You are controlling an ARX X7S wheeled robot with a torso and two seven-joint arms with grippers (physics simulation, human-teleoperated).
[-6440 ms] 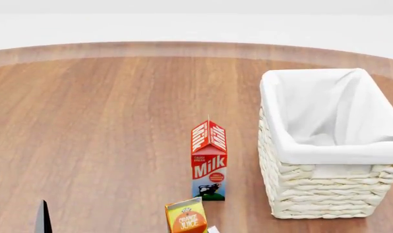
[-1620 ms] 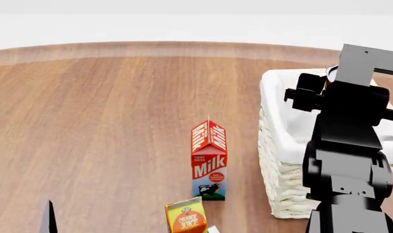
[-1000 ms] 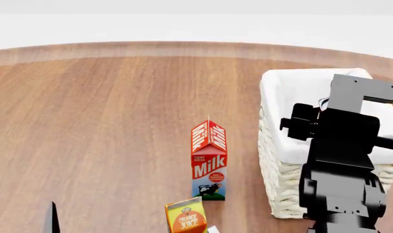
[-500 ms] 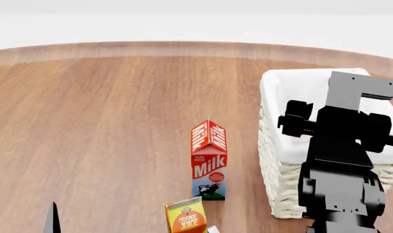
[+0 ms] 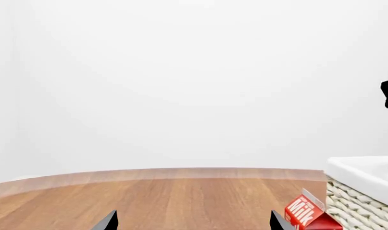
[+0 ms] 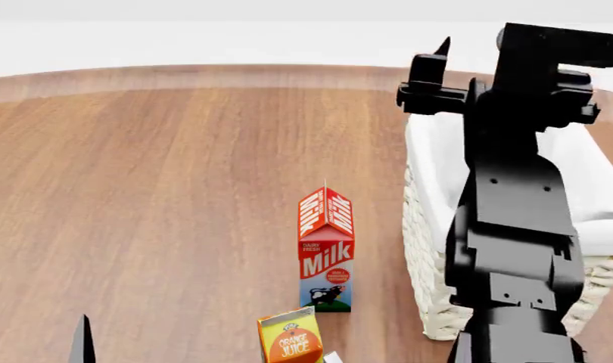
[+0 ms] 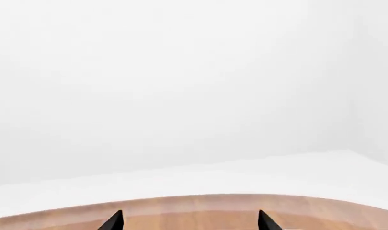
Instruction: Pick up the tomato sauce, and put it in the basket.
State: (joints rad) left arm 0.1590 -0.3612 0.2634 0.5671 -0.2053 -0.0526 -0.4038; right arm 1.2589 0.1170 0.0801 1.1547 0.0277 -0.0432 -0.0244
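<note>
The tomato sauce can shows in no view; my right arm hides most of the basket's inside. The cream wicker basket (image 6: 427,249) with white lining stands at the right of the wooden table, and its corner shows in the left wrist view (image 5: 363,191). My right arm is raised over the basket, with one fingertip (image 6: 443,47) pointing up above the far rim. My right gripper (image 7: 188,221) is open and empty, looking past the table's far edge. My left gripper (image 5: 194,223) is open and empty, low at the near left, with one fingertip (image 6: 82,340) showing.
A red and white milk carton (image 6: 327,249) stands upright left of the basket and also shows in the left wrist view (image 5: 306,215). An orange juice carton (image 6: 291,340) stands in front of it at the near edge. The table (image 6: 165,189) is brown wood.
My right arm has lifted from low over the basket to high above its far rim, with the gripper now pointing up and away. The left arm has hardly moved.
</note>
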